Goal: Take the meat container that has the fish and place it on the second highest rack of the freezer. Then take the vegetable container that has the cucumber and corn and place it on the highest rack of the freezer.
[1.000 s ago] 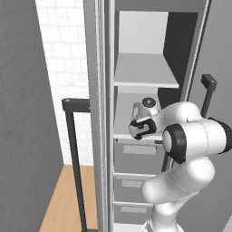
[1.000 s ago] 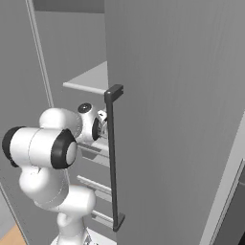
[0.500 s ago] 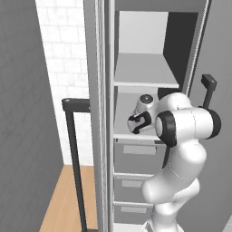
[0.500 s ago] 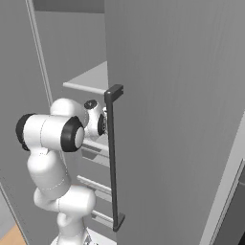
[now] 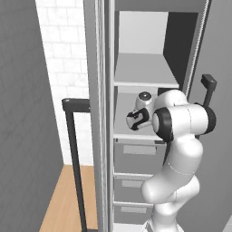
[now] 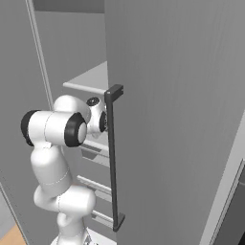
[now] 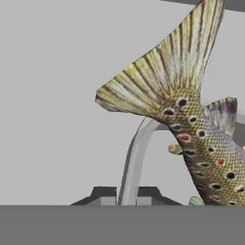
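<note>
A speckled fish (image 7: 201,139) lies in the meat container, tail fin fanned upward in the hand view. The container's thin grey rim (image 7: 135,160) runs down between my fingertips (image 7: 103,194), and my gripper (image 7: 127,197) is shut on it. From the left base camera, my hand (image 5: 138,118) reaches into the open freezer, just above the second highest rack (image 5: 123,132). The highest rack (image 5: 145,74) above it is bare. From the right base camera, the hand (image 6: 98,119) sits behind the door's edge. The vegetable container is out of view.
The freezer's right door (image 6: 182,95) stands open beside my arm, its dark vertical handle (image 6: 113,158) close to my wrist. A second dark handle (image 5: 74,149) stands at the left. Drawers (image 5: 136,181) fill the freezer below the racks. The wood floor (image 5: 68,199) lies lower left.
My hand has edged slightly further into the freezer above the second rack, and the forearm has swung round behind it. The grip on the container is unchanged.
</note>
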